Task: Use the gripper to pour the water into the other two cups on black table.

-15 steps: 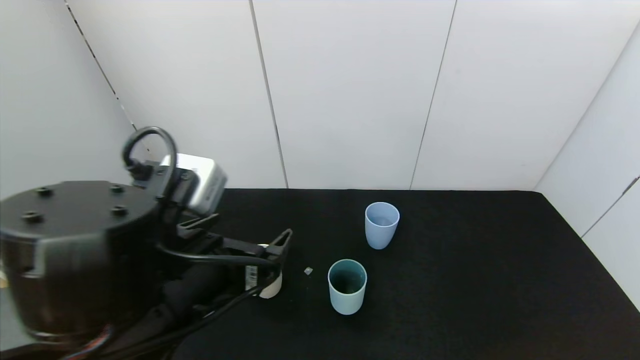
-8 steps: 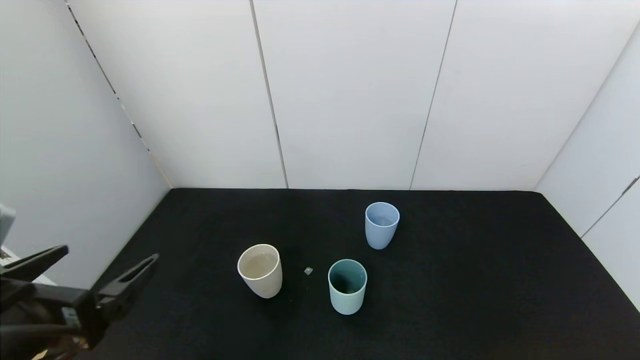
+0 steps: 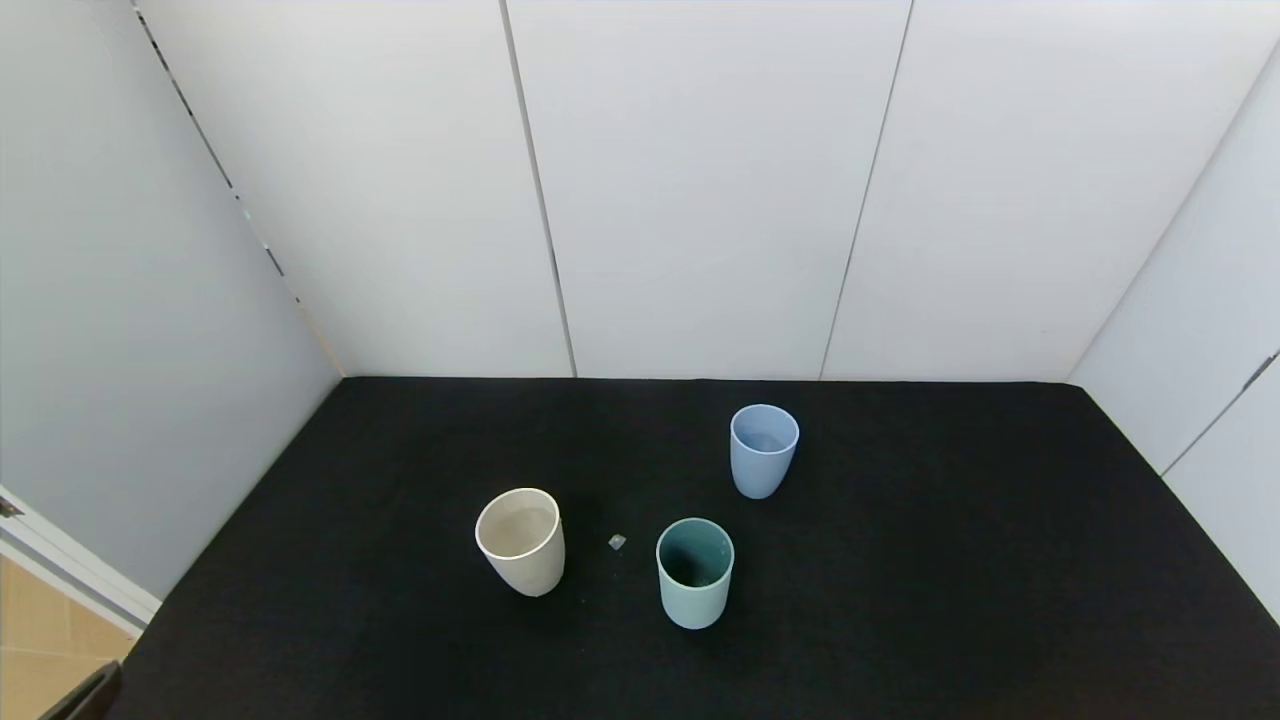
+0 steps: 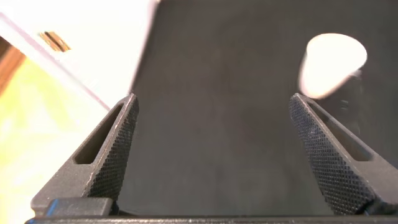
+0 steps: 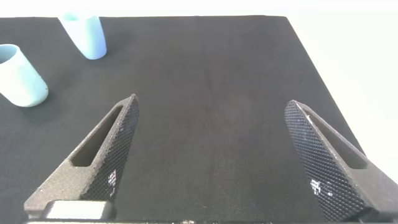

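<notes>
Three cups stand upright near the middle of the worktop [image 3: 900,600]. The beige cup [image 3: 520,540] is nearest the left edge, the teal cup [image 3: 694,572] sits closest to the front edge, and the blue cup [image 3: 764,450] stands behind it toward the back edge. All three are apart from one another, and a small speck [image 3: 617,542] lies between the beige and teal cups. Whether any cup holds water cannot be told from here.

The left gripper [image 4: 211,155] hangs off the front-left corner with its fingers spread wide and nothing between them; the beige cup shows beyond one finger. Only its tip [image 3: 85,695] shows in the head view. The right gripper [image 5: 214,158] is held well above the worktop, facing its right part, fingers likewise released and empty, with the teal and blue cups farther off.

If pouring remains, the teal cup looks like the source. A good grasp would close around its middle, fingers level and centred so it cannot pivot. Lift straight up, carry it just over a target's rim, then tilt slowly, watching that the lip stays inside the rim.
</notes>
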